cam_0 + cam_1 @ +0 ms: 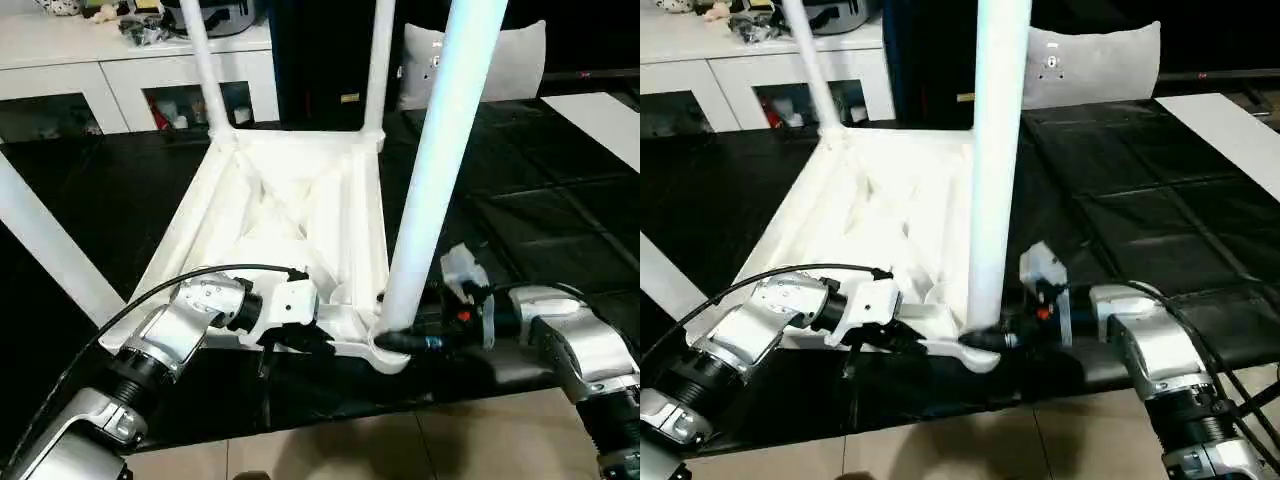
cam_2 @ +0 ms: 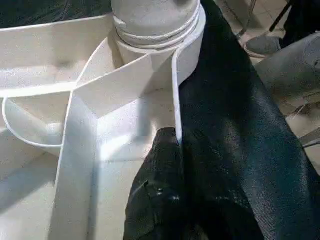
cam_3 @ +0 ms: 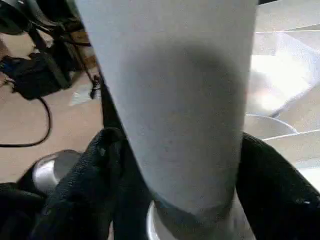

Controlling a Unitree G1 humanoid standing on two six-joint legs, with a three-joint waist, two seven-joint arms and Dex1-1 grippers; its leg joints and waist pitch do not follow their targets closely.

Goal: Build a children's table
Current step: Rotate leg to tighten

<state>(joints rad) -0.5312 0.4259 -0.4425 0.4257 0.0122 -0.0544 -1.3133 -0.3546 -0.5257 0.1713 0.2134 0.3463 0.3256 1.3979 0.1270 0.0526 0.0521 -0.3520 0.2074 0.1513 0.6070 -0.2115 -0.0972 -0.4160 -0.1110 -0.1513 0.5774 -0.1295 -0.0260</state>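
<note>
top (image 1: pixel 300 200): upside down on the black worktop (image 1: pixel 560 200), ribbed underside up, near edge towards the robot.
far legs: two stand upright in the far corner sockets, left (image 1: pixel 205 65) and right (image 1: pixel 378 65).
fourth leg (image 1: pixel 45 245): runs slanting past the top's left side; its lower end is hidden, so seated or loose cannot be told.
near-right leg (image 1: pixel 435 170): upright in the near-right socket (image 1: pixel 385 352); the left wrist view shows ridges at its foot still above the socket rim.
left gripper (image 2: pixel 167 145): fingers pinched nearly together on the top's thin near-edge wall, close beside that socket; it has hold of the top.
right gripper (image 3: pixel 175 170): fingers (image 3: pixel 95 165) about half open, one on each side of the leg's foot just above the socket; whether they press on it cannot be told.
step (judged): seating the near-right leg, the left arm steadying the top.
next move (judged): the right fingers need a firm hold low on the leg, then a turn or push about its axis until the ridges sink in; the leg must stay upright and the left hold must not slip.
</note>
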